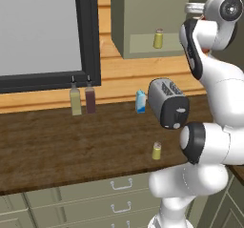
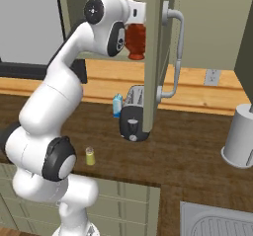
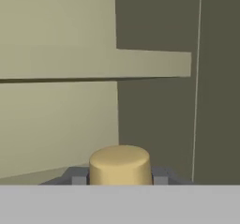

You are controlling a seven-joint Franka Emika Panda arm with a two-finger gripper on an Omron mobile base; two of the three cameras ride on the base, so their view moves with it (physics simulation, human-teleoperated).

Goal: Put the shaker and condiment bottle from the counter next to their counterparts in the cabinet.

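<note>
Cabinet (image 2: 153, 42) ahead; claw (image 3: 120, 177) clamps condiment bottle (image 2: 136, 40) upright, stopper pointing up.

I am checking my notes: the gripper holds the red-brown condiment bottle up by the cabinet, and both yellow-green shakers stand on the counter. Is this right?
Not quite. One shaker stands on the counter; the other shaker stands on the cabinet shelf, as the left base view shows. The rest holds: the gripper does hold the condiment bottle by the cabinet.

base views behind arm, sharing counter (image 1: 57, 146), hand view close, probably inside cabinet (image 3: 56, 59)
</note>
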